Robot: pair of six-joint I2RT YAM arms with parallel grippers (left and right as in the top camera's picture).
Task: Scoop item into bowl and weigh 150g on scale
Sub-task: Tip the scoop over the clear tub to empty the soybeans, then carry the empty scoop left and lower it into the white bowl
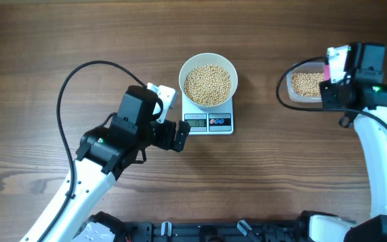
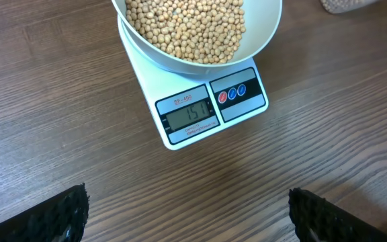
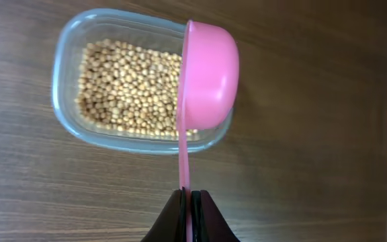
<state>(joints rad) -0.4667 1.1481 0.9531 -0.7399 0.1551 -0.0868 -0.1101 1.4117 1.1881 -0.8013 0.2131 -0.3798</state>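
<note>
Now: round white bowl (image 1: 184,74) of small tan beans (image 1: 207,84) atop white square digital scale (image 1: 207,123), LCD (image 2: 190,114) reading 151. L gripper (image 2: 187,208) at scale's 8 o'clock, jaws wide, empty. R gripper (image 3: 192,202) clamped on pink plastic scoop (image 3: 210,81), over clear plastic tub (image 3: 66,67) at bowl's 3 o'clock.

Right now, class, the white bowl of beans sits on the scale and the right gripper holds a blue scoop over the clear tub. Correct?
The scoop is pink, not blue; the right wrist view shows it. Otherwise yes: the bowl of beans sits on the scale and the right gripper holds the scoop over the clear tub.
</note>
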